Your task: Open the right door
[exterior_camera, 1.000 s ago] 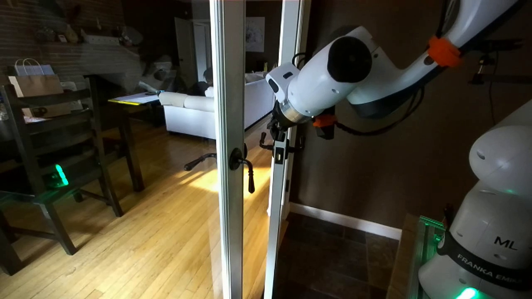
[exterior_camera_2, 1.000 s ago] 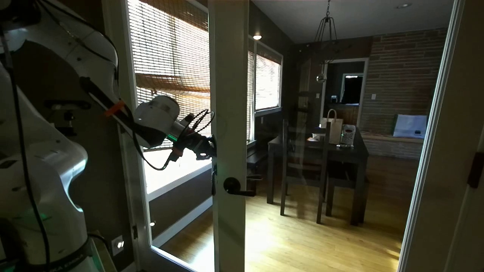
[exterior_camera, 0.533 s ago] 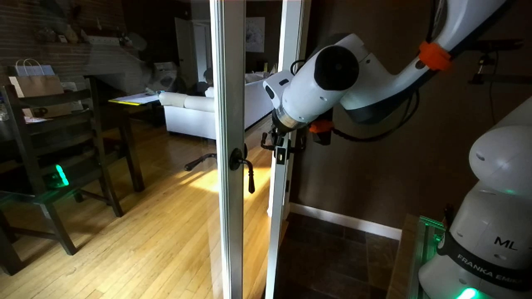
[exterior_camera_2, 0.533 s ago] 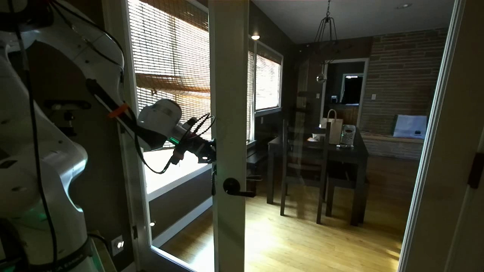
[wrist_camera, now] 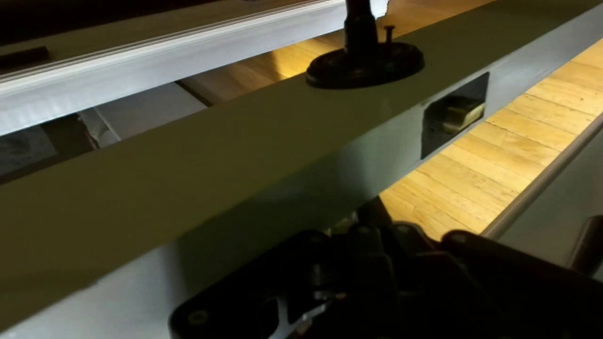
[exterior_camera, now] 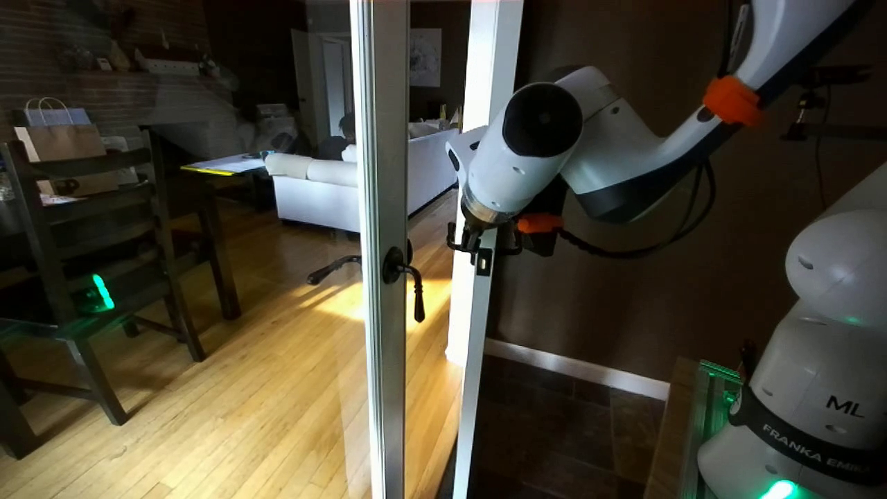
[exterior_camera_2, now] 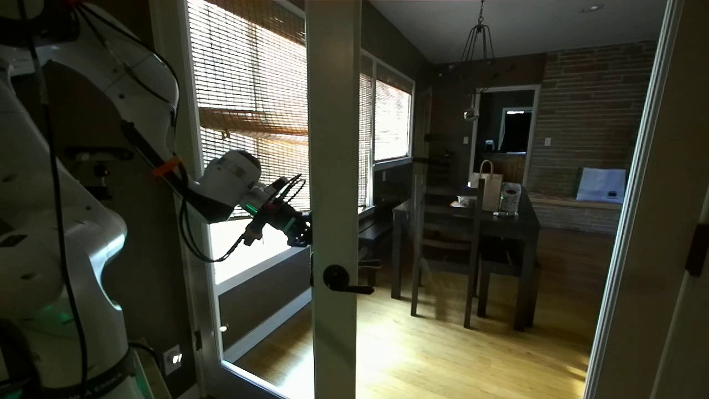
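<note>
Wrist view | hand [wrist_camera: 375, 214] closed, apparently empty, beside right door [wrist_camera: 264, 141] | in an exterior view: left door [exterior_camera: 388, 173] partly hiding sofa [exterior_camera: 315, 197]

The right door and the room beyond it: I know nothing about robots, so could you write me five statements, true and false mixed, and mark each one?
1. A gap shows between the right door and the other leaf. True.
2. The gripper is wrapped around the handle in the wrist view. False: it is at the door's edge, apart from that handle.
3. A tan paper bag stands on the dark table. True.
4. The sofa is bright red. False: it is white.
5. The arm carries an orange band. True.
</note>
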`<state>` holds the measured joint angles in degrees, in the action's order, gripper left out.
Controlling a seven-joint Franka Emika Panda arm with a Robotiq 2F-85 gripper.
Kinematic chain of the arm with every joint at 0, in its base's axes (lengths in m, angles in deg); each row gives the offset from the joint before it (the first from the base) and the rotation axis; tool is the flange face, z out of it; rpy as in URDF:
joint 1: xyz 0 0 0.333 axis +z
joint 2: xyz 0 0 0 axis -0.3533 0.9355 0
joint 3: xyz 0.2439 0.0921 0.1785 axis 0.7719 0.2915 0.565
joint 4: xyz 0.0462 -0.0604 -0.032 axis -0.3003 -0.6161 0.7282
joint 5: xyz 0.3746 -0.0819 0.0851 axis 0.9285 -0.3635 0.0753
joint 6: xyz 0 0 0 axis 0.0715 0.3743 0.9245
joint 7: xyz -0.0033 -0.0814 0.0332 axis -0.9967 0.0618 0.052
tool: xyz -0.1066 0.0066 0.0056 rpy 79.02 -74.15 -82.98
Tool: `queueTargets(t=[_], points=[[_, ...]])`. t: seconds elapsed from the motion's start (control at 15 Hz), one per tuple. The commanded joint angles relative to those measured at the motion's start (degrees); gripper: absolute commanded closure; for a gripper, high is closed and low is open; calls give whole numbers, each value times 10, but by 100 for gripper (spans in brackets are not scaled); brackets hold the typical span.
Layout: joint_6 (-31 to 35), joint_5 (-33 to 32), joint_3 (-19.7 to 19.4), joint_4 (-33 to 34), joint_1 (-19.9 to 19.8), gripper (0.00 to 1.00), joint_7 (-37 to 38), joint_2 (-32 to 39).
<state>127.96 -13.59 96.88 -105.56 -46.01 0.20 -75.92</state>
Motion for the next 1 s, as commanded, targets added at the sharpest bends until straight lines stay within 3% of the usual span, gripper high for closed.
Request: queueTargets(t=[0.0, 0.07, 0.33, 0.6, 0.93], points=[[-34, 45, -10, -30, -1, 100, 21, -36], [-79, 31, -106, -34, 104, 100, 38, -20], [-167, 47, -188, -29, 198, 100, 85, -16], [-225, 75, -237, -33, 254, 100, 113, -24], [-280, 118, -266, -32, 282, 100, 150, -39]])
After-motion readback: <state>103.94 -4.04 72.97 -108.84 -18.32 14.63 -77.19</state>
